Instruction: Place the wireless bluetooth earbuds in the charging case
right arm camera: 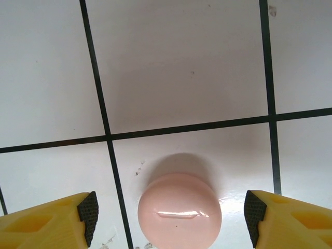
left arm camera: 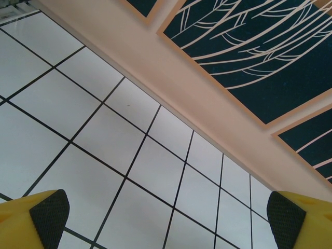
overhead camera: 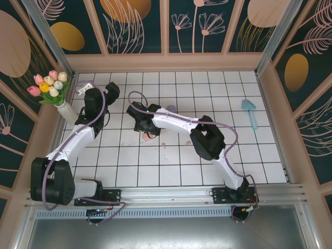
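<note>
While the left claw [left arm camera: 167, 215] gapes empty, the right claw [right arm camera: 170, 218] stands wide around the pink case [right arm camera: 179, 205].

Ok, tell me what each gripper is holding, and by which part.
Nothing is held. The left gripper is open over tiles. The right gripper is open astride the pink case, with gaps on both sides.

White-tiled tabletop [overhead camera: 202, 171] with black grid lines, walled on three sides. Far left: pale vase [overhead camera: 66, 113] of tulips by the wall. Middle: glossy pale pink case [right arm camera: 179, 210], rounded, with two tiny pink buds [overhead camera: 164, 145] near it. Farther back: purple item [overhead camera: 171, 109], partly hidden. Far right: teal tool [overhead camera: 249, 106], lying flat.
</note>
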`<act>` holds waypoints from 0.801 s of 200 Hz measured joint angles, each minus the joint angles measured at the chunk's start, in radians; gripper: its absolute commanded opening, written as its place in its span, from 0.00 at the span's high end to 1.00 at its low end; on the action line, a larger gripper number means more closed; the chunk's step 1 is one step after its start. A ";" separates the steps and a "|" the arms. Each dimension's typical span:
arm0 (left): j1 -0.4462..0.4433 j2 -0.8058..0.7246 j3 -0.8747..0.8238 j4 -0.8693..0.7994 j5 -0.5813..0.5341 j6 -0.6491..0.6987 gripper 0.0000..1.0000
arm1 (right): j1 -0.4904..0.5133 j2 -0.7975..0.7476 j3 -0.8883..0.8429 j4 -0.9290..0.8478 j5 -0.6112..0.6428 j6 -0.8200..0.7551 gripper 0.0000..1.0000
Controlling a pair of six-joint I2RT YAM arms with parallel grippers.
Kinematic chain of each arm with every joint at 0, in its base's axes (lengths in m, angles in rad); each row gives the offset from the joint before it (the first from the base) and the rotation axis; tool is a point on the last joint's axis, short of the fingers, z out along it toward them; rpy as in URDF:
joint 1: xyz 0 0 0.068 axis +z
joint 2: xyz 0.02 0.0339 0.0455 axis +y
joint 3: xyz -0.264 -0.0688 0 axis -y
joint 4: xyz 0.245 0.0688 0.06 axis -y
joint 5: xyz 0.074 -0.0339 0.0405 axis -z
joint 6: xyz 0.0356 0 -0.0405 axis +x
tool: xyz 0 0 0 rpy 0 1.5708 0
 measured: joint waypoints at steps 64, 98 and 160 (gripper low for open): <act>0.000 0.003 0.000 0.000 0.003 0.000 0.01 | 0.018 0.063 0.001 0.000 -0.022 -0.006 0.27; 0.000 0.006 0.000 0.000 0.003 0.000 0.01 | 0.026 0.070 0.010 -0.007 -0.020 -0.010 0.29; 0.000 0.006 0.000 0.000 0.003 0.000 0.01 | 0.035 0.083 0.024 -0.039 0.017 -0.047 0.44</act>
